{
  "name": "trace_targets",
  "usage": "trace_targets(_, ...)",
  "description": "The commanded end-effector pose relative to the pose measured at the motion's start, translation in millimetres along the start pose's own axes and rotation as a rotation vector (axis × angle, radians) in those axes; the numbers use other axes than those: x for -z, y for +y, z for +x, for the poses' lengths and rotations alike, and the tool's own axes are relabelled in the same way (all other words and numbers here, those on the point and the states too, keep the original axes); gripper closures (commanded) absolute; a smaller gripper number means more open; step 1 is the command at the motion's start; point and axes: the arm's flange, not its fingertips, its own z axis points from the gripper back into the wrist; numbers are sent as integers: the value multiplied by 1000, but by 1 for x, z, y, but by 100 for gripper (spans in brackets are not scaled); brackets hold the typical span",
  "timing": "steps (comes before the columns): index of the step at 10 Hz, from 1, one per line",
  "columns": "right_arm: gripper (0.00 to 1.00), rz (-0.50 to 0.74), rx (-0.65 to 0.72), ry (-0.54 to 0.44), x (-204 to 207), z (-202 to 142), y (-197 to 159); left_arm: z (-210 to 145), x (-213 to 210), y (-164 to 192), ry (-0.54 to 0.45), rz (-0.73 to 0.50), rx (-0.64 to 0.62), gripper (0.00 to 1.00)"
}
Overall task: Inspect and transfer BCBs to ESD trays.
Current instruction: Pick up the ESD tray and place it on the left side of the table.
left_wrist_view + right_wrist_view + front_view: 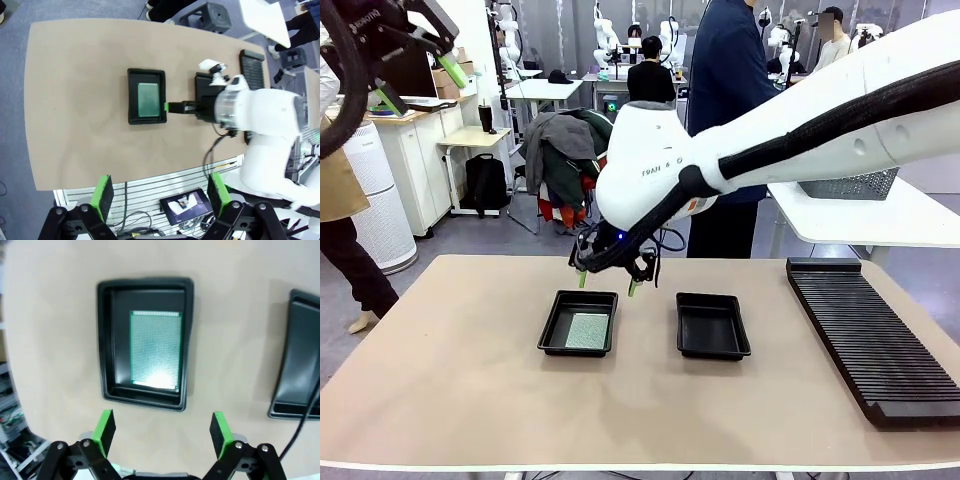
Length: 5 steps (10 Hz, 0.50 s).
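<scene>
My right gripper [608, 275] hangs spread wide and holding nothing, well above the shallow black rectangular plastic tray [550, 322] on my left half of the table. The thin flat green rectangular circuit board [585, 330] lies flat on that tray's floor, nearer 1 long wall than the other, and neither finger touches it. The 2nd shallow black plastic tray [712, 325] sits just beside it, with nothing in it. The long black ribbed rack [870, 340] lies well apart on my right. My left gripper [415, 80] sits high and well away, likewise spread wide and empty, looking down over the whole table.

I judge the step in hand to be inspecting the seated board through the right wrist camera. The whole board is in frame there, which is what I want. However, a bright patch of glare covers the end nearest my green pads [105, 426], and I cannot read the surface under it. I would tilt or slide the wrist slightly so the glare moves off the board, while holding height so the pads stay above the rim. When I am satisfied, I would swing away without lifting first, because a sideways move at this height would clear the rim of the tray. The 2nd tray looks ready for the next board.
</scene>
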Motion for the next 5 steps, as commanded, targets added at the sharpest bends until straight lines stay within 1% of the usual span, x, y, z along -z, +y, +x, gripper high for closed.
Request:
trace_targets(1,0,149,19,17,-33,-14,-35,10,49,-2,51,98,25,0)
trace_targets(3,0,258,56,48,-60,-16,-66,14,104,-3,93,164,38,0)
trace_targets(5,0,359,88,55,-82,-17,-98,10,157,-1,133,201,39,0)
